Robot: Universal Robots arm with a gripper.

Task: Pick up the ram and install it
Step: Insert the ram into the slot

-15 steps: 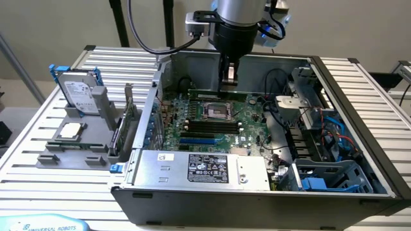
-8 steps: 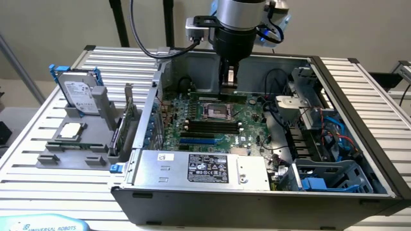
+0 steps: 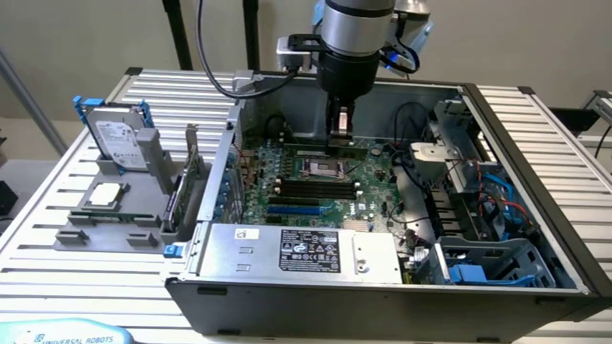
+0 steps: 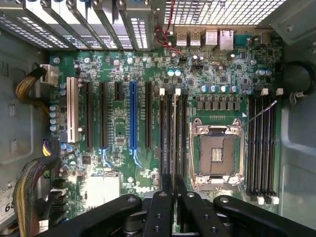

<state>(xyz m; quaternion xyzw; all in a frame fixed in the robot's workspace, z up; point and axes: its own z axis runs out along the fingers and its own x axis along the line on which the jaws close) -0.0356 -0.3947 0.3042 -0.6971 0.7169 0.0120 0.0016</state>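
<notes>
Claw [image 3: 340,129] clamping the ram [image 4: 174,143] over the memory slots [image 4: 184,133]
It is pinching the likely light, stiff, fragile stick mid-length by its flat faces.

Beside the socket [image 4: 216,155], the ram [image 4: 174,128] shows edge-on, chips unseen, its near end hidden between the gripper's [image 4: 174,178] fingers [image 4: 162,207]. In the exterior view the arm [image 3: 356,29] above the socket is cut off by the picture's edge; label [image 3: 311,251] print before the socket is unreadably small.
</notes>
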